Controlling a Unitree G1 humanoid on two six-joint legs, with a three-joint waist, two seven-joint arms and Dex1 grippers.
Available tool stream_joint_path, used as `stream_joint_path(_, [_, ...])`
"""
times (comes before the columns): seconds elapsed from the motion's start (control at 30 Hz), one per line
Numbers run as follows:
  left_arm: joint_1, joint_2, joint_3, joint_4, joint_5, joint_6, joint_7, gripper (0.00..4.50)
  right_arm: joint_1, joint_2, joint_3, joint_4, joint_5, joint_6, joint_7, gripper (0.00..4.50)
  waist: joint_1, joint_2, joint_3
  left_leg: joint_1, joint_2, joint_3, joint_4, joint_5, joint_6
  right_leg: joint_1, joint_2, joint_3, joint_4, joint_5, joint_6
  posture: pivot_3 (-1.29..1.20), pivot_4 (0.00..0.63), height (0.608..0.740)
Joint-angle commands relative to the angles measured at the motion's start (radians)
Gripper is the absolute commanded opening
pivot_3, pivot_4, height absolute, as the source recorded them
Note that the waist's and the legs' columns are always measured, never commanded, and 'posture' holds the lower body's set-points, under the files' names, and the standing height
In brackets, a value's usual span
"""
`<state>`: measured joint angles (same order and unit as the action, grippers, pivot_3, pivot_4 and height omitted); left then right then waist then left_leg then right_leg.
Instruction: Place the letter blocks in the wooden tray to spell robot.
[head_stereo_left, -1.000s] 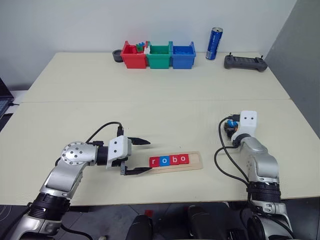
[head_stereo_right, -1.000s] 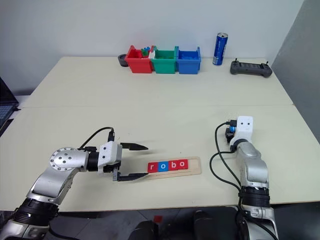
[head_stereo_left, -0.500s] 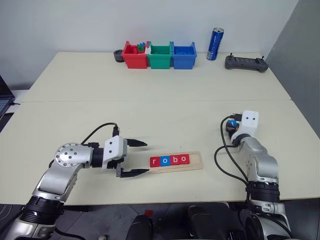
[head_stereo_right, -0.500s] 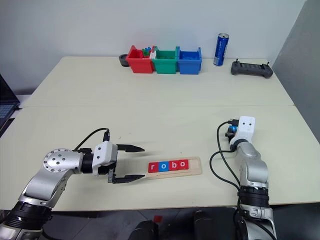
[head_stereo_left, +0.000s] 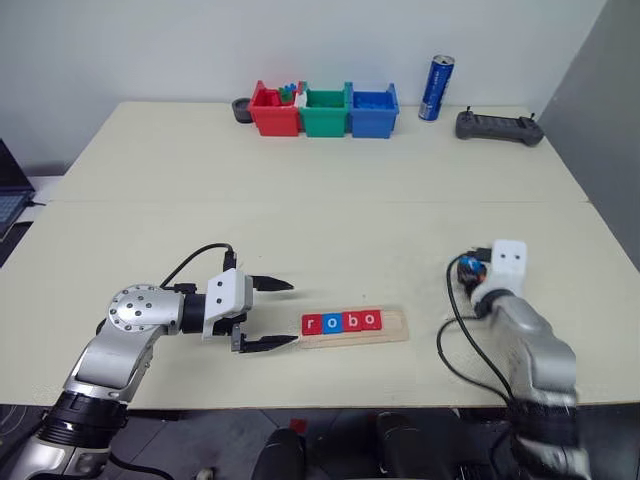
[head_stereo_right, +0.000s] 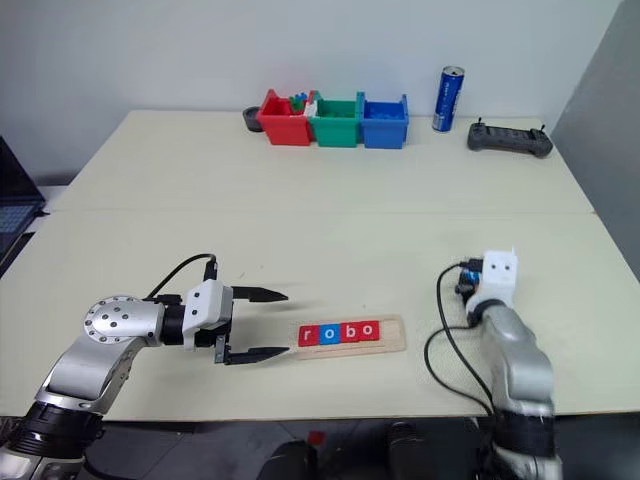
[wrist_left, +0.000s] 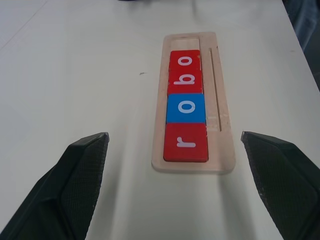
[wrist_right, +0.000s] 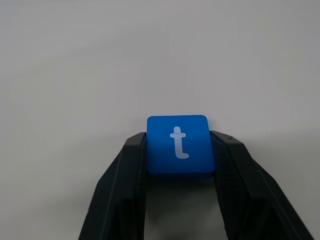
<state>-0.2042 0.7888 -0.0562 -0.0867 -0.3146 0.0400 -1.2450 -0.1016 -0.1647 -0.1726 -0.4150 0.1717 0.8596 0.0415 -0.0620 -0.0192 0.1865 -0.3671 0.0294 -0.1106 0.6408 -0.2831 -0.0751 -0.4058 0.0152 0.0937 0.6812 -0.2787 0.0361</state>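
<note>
Left pincer spread, level beside wooden tray; right pincer around t block.

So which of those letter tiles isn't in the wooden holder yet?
The blue t tile. It is pinched between the fingers of the right hand, off to the right, while r, o, b, o already sit in the wooden tray.

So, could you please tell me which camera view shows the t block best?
The right wrist view: the blue t block sits face-up between the right gripper's fingers, its letter plain. In both eye views only a blue speck shows at that wrist; the left wrist view looks at the wooden tray.
</note>
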Motion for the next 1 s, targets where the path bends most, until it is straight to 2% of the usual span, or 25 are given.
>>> stream_joint_path(0.03, [-0.022,0.001,0.008,0.000,-0.015,-0.022,-0.023,4.50,0.140,0.023,0.076,-0.219,0.053,0.175,0.009,1.46,0.002,0.000,0.000,0.000,0.000,0.000,0.000,0.000,0.000,0.000,0.000,0.000,0.000,0.000,0.000,0.00,0.150,0.740])
stream_joint_path(0.23, [-0.071,-0.012,-0.007,0.053,-0.003,-0.043,-0.054,4.50,0.229,0.070,0.136,-0.366,0.037,0.257,-0.038,1.46,-0.003,0.000,0.000,0.002,0.001,0.002,0.001,0.000,0.000,0.000,0.001,0.002,0.000,-0.003,0.005,0.00,0.150,0.740])
stream_joint_path(0.4, [-0.089,-0.023,-0.019,0.069,0.005,-0.052,-0.061,4.50,0.258,0.134,0.093,-0.362,0.041,0.244,-0.061,1.46,-0.002,-0.001,-0.001,0.002,0.001,0.003,0.002,0.000,0.000,0.000,0.001,0.002,0.000,-0.003,0.006,0.00,0.150,0.740])
stream_joint_path(0.43, [-0.090,-0.025,-0.019,0.070,0.006,-0.054,-0.062,4.50,0.259,0.147,0.081,-0.363,0.047,0.239,-0.060,2.20,-0.002,-0.001,-0.001,0.002,0.001,0.002,0.002,0.000,0.000,0.000,0.001,0.002,0.000,-0.003,0.005,0.00,0.150,0.740])
stream_joint_path(0.63, [-0.088,-0.028,-0.021,0.073,0.011,-0.059,-0.060,4.50,0.200,0.163,0.068,-0.398,0.039,0.189,-0.079,4.32,-0.001,-0.001,-0.001,0.001,0.000,0.003,0.002,0.000,0.000,0.000,0.000,0.003,0.000,-0.003,0.006,0.00,0.150,0.740])
stream_joint_path(0.67, [-0.086,-0.027,-0.021,0.071,0.011,-0.059,-0.059,4.50,0.180,0.149,0.074,-0.405,0.024,0.168,-0.083,4.48,-0.001,-0.001,-0.001,0.001,0.000,0.003,0.002,0.000,0.000,0.000,0.000,0.003,0.000,-0.003,0.006,0.00,0.150,0.740])
stream_joint_path(0.73, [-0.085,-0.026,-0.021,0.067,0.011,-0.057,-0.058,4.50,0.138,0.107,0.080,-0.411,0.006,0.157,-0.077,4.48,-0.001,0.000,0.000,0.001,0.000,0.003,0.002,0.000,0.000,0.000,0.000,0.003,0.000,-0.003,0.006,0.00,0.150,0.740])
stream_joint_path(0.83, [-0.088,-0.026,-0.021,0.068,0.012,-0.056,-0.057,4.50,0.085,0.018,0.055,-0.391,0.060,0.163,0.027,4.48,-0.002,0.000,0.000,0.001,0.000,0.003,0.002,0.000,0.000,0.000,0.000,0.003,0.000,-0.003,0.006,0.00,0.150,0.740])
stream_joint_path(1.0, [-0.091,-0.031,-0.024,0.069,0.013,-0.059,-0.054,4.50,0.040,-0.306,0.062,-0.285,0.132,0.050,0.353,4.48,-0.001,0.000,0.000,0.000,0.000,0.004,0.002,0.000,0.000,0.000,0.000,0.003,-0.001,-0.003,0.006,0.00,0.150,0.740])
